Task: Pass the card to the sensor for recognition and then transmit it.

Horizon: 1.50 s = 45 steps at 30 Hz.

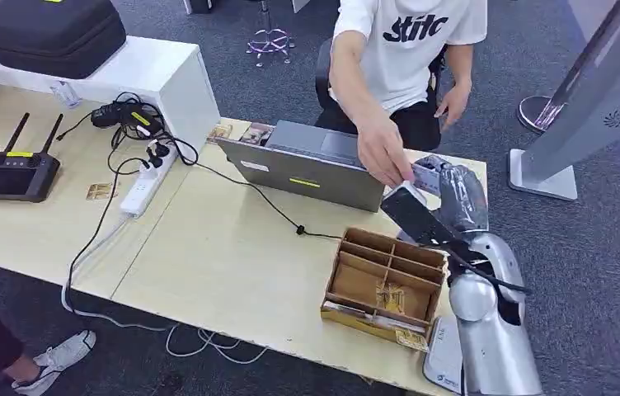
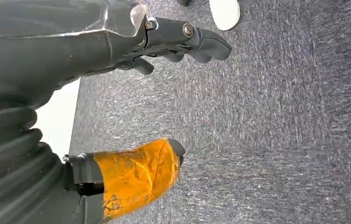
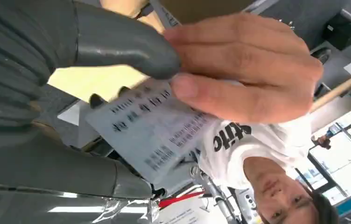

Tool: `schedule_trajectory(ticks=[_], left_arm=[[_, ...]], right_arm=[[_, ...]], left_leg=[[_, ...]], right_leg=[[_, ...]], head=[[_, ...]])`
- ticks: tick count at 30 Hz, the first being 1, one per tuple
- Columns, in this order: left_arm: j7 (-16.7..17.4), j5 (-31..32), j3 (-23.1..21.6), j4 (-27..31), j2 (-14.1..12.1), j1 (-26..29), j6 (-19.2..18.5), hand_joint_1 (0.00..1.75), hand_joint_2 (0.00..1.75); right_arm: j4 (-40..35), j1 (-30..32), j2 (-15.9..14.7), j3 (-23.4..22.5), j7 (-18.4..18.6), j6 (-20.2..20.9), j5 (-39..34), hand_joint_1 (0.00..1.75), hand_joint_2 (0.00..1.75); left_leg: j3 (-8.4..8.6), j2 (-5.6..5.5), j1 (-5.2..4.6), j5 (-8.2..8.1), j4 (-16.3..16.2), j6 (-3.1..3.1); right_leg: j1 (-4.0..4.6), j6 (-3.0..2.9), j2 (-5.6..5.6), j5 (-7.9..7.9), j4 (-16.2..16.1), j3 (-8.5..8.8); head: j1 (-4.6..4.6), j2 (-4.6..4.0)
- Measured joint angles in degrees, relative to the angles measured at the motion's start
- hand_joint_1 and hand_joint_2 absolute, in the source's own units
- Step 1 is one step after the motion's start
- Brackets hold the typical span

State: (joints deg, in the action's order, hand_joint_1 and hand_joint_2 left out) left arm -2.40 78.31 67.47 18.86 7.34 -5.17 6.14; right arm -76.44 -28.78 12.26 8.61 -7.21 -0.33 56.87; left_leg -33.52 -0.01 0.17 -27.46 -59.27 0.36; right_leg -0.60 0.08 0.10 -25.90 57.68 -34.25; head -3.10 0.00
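right hand [image 1: 455, 194] raised over the far right part of the table [image 1: 208, 256], just past the laptop [image 1: 307, 169]. it grips the card [image 3: 152, 128]: grey thumb [image 3: 122, 44] on one face, dark fingers behind. the person's hand [image 3: 243, 70] pinches the same card at its outer end, so both hold it. card is pale with rows of dark print, too blurred to read. a dark flat panel [image 1: 414, 216] sits tilted just under the two hands, near the wooden divider box [image 1: 385, 280].

person's white t-shirt [image 1: 410, 33] has black lettering, reads roughly "stilc".

left hand [image 2: 183, 39] hangs over grey carpet [image 2: 281, 116], fingers held out, nothing in it; orange tape wraps the thumb [image 2: 136, 175].

also on the table: power strip [image 1: 148, 177] with tangled cables, black handheld controller [image 1: 16, 169] with two antennas and a yellow label, black case [image 1: 47, 33] on a white stand.
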Motion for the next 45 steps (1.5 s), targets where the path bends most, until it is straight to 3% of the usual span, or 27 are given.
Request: schedule_trajectory(ticks=[7,22,26,30,33,37,45], left_arm=[[0.1,-0.3,0.0,0.0,0.0,0.0,0.1,0.00,1.75],[0.1,-2.1,0.1,0.0,0.0,0.2,0.5,0.00,1.75],[0.1,-3.4,0.8,0.0,0.4,0.5,1.3,0.00,1.75],[0.1,-4.8,2.0,0.0,1.0,1.2,1.8,0.00,1.75],[0.2,-5.5,3.2,0.0,1.4,1.3,2.1,0.00,1.75],[0.2,-6.3,4.3,0.0,1.7,1.3,2.3,0.00,1.75],[0.0,-6.3,5.2,0.0,1.9,0.9,2.2,0.00,1.75]], right_arm=[[0.8,0.3,0.4,0.1,-1.2,0.0,-0.5,0.00,1.75],[-9.3,6.2,-0.4,1.7,-3.8,0.0,-1.9,0.00,1.75],[-14.9,11.9,-3.7,3.1,-6.2,-1.5,-1.7,0.00,1.75],[-23.1,22.1,-9.2,3.3,-10.5,-7.5,-1.8,0.00,1.75],[-29.5,29.2,-12.7,3.3,-12.9,-9.7,-2.8,0.00,1.75],[-35.8,36.2,-14.8,3.5,-15.6,-11.5,-2.0,0.00,1.75],[-39.3,41.9,-17.6,10.8,-12.7,-13.5,5.5,0.00,1.75]], left_leg=[[-0.02,-0.03,0.00,0.00,0.0,0.00],[-0.01,-0.01,-0.01,0.00,0.0,0.00],[0.00,-0.17,-0.01,-0.01,0.0,0.01],[-0.06,-0.21,-0.03,-0.18,0.0,0.19],[-0.09,-0.17,-0.06,-0.25,0.0,0.19],[-0.08,-0.17,-0.06,-0.31,0.0,0.22],[-0.04,-0.08,-0.04,-0.27,0.0,0.18]], right_leg=[[0.00,0.00,-0.02,0.00,0.0,-0.01],[0.00,0.00,-0.02,0.00,0.0,-0.03],[0.00,0.04,-0.13,-0.04,-0.1,0.03],[-0.01,0.19,-0.17,-0.15,-0.1,0.05],[-0.04,0.19,-0.12,-0.16,-0.2,0.01],[-0.04,0.22,-0.14,-0.22,-0.2,0.01],[-0.03,0.21,-0.10,-0.21,-0.2,0.04]], head=[[0.00,0.00],[0.00,0.00],[-0.02,0.00],[0.00,0.00],[-0.02,0.00],[-0.02,0.00],[0.00,0.00]])
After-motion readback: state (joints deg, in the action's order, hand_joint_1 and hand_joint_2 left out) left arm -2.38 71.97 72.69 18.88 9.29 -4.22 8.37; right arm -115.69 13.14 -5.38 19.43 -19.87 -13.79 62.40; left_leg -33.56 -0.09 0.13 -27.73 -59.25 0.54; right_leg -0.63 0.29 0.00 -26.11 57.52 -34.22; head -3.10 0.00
